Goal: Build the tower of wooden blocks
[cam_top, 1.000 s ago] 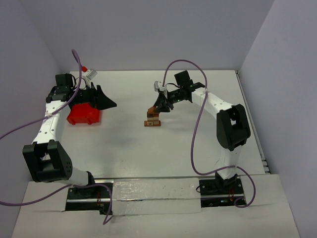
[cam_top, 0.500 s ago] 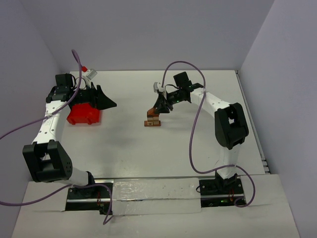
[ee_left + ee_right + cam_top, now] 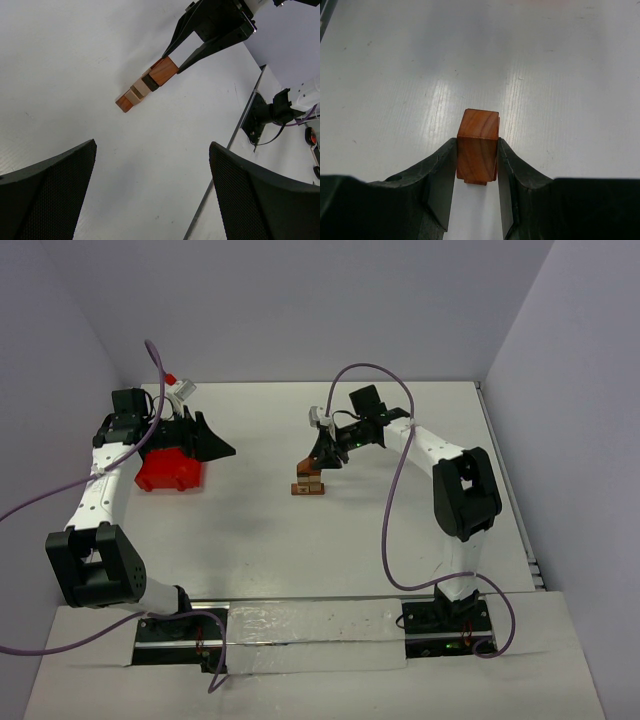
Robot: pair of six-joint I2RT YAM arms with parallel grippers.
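The wood block tower [image 3: 309,480] stands mid-table as a short stack of tan, dark and reddish-brown blocks on a flat base. In the left wrist view the tower [image 3: 142,89] appears slanted. My right gripper [image 3: 316,462] is shut on the topmost reddish-brown block [image 3: 478,142], which sits against the top of the stack; its fingers [image 3: 441,175] press both sides of it. A lower block peeks out beneath it. My left gripper [image 3: 214,444] hangs open and empty at the far left, well away from the tower, with its fingers [image 3: 52,190] wide apart.
A red plastic bin [image 3: 168,472] sits at the far left under the left arm. Purple cables loop over both arms. The table's right edge [image 3: 250,115] runs from back to front, and the right arm's base [image 3: 445,618] lies near the front.
The right arm has shifted very slightly to the left, its grip on the reddish-brown block unchanged. The left arm has not moved.
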